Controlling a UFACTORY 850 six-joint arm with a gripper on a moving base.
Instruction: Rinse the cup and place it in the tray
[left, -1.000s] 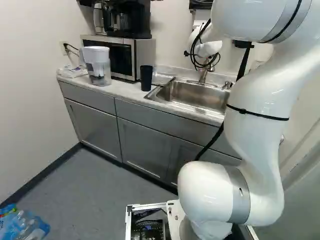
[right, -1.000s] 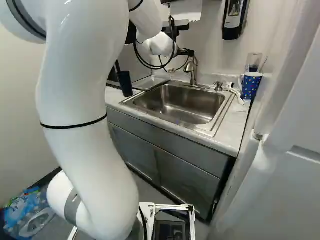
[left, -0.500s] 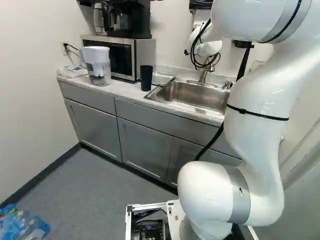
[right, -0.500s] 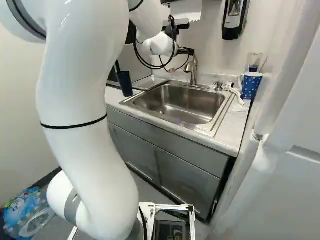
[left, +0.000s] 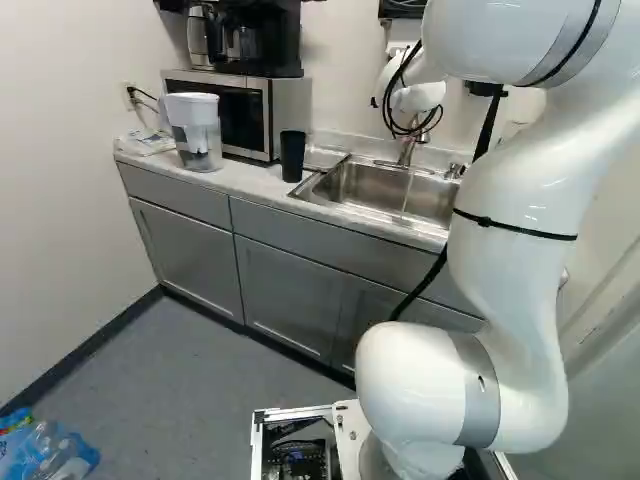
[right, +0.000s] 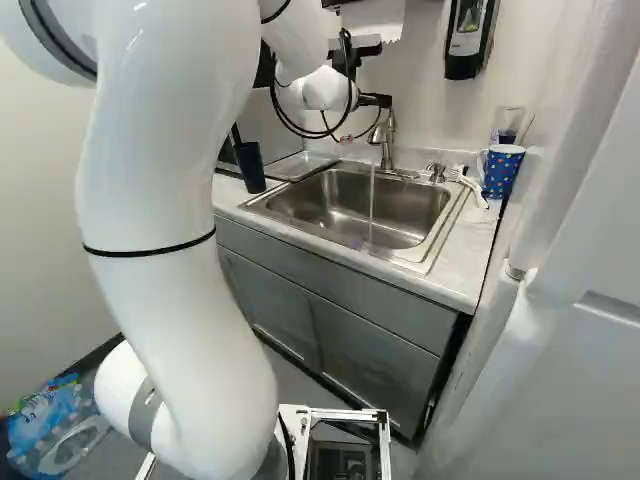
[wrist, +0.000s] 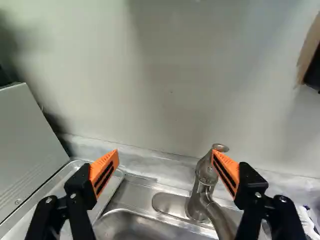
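Currently, water (right: 372, 205) streams from the faucet (right: 388, 138) into the steel sink (right: 425, 205) as the robot's end effector (right: 376, 101) hangs above, its two fingers spread wide with nothing between them. One orange pad (wrist: 227, 172) overlaps the faucet's handle in the wrist view; contact is unclear. A dark cup (left: 293, 155) stands upright on the tabletop (left: 245, 180) near the tray (right: 303, 163), while a dotted cup (right: 502, 172) sits across the sink.

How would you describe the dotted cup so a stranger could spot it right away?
Find the steel sink set in the counter. On the counter, beside the sink at the right of the right base view, stands a blue cup with a pale rim. Its light dots set it apart from the clear glass behind it and the plain dark tumbler across the sink.
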